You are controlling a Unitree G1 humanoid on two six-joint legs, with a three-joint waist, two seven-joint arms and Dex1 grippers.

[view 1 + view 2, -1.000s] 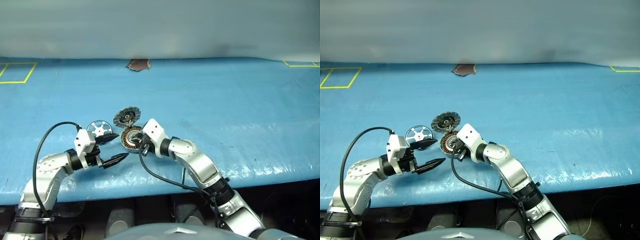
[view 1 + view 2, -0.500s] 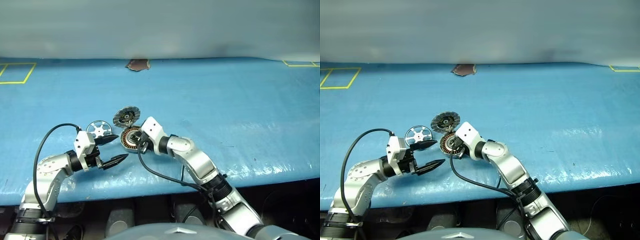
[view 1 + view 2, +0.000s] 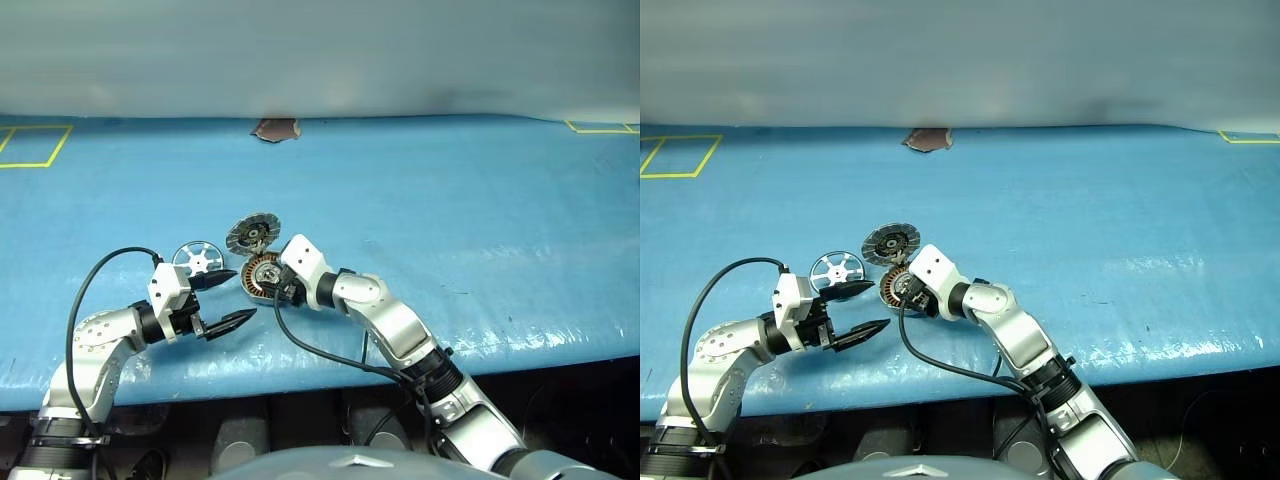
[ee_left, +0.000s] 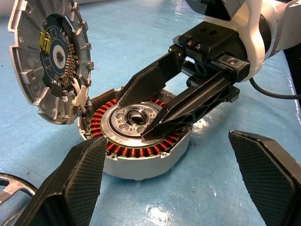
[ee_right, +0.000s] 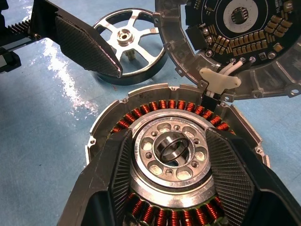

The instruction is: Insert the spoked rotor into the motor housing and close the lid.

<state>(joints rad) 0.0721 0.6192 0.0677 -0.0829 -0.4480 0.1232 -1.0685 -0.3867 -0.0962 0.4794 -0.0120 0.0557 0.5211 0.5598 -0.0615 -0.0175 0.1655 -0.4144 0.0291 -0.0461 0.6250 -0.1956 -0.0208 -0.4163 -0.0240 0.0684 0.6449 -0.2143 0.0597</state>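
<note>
The motor housing [image 5: 171,150] lies on the blue table with its copper windings showing around a silver hub. Its lid [image 4: 49,61] stands hinged open at the far side, circuit face visible. My right gripper [image 4: 134,117] reaches over the housing, open, one finger on each side of the hub. The spoked rotor [image 3: 198,258] lies flat on the table just left of the housing. My left gripper [image 3: 243,293] hovers in front of the rotor and left of the housing, open with nothing between its fingers [image 4: 80,183].
The blue table [image 3: 450,200] stretches far right and back. A brown patch [image 3: 275,129] marks its far edge, and yellow tape squares [image 3: 35,145] sit at the back corners. A black cable [image 3: 320,355] hangs over the front edge below the right arm.
The right gripper's jaws look a little wider apart over the housing. Both hands stay where they were, and the rotor and lid have not moved.
</note>
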